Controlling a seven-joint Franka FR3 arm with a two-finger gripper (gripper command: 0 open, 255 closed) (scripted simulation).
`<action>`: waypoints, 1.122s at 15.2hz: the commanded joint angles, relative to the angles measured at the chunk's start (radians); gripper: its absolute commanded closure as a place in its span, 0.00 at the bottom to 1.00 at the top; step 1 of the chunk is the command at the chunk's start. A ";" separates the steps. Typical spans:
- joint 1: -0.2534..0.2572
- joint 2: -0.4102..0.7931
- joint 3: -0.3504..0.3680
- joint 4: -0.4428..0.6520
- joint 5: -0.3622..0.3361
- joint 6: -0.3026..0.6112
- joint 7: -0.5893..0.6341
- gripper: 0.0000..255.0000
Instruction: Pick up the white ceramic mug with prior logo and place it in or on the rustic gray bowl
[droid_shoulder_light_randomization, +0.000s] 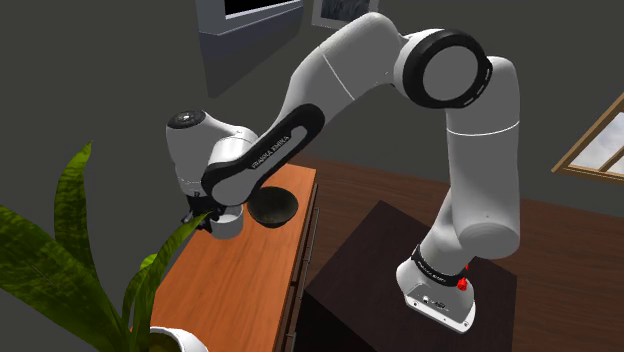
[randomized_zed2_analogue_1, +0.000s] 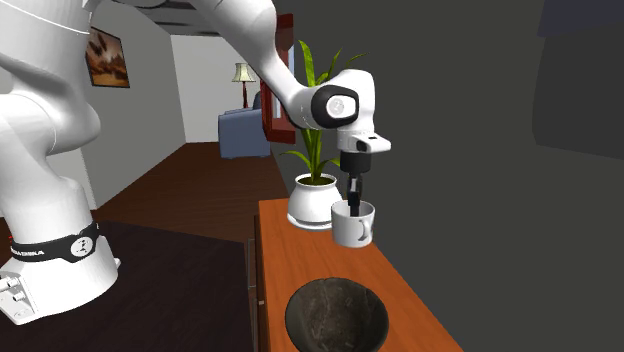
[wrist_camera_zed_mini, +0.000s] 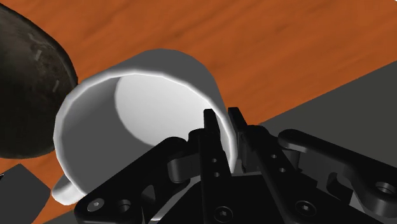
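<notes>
Between fingers (wrist_camera_zed_mini: 211, 146): mug (wrist_camera_zed_mini: 140, 108) wall clasped; one finger inside, one outside

A home, a living room by the look of it; a blue armchair (randomized_zed2_analogue_1: 243, 135) sits at the far end, with a shaded table lamp (randomized_zed2_analogue_1: 242, 72) behind it; a framed picture (randomized_zed2_analogue_1: 107, 57) hangs on the pale wall; the floor (randomized_zed2_analogue_1: 180, 195) is dark wood; a leafy plant (randomized_zed2_analogue_1: 316, 140) in a white pot (randomized_zed2_analogue_1: 313, 203) stands on the orange wooden bench (randomized_zed2_analogue_1: 400, 290); a wood-framed window (droid_shoulder_light_randomization: 598, 148) shows in the shoulder view.
</notes>
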 joint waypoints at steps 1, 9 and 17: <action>-0.005 -0.019 0.006 0.001 0.010 -0.019 -0.008 1.00; -0.072 -0.114 0.013 -0.071 0.052 -0.030 -0.090 1.00; -0.219 -0.234 -0.019 -0.230 0.110 0.033 -0.289 1.00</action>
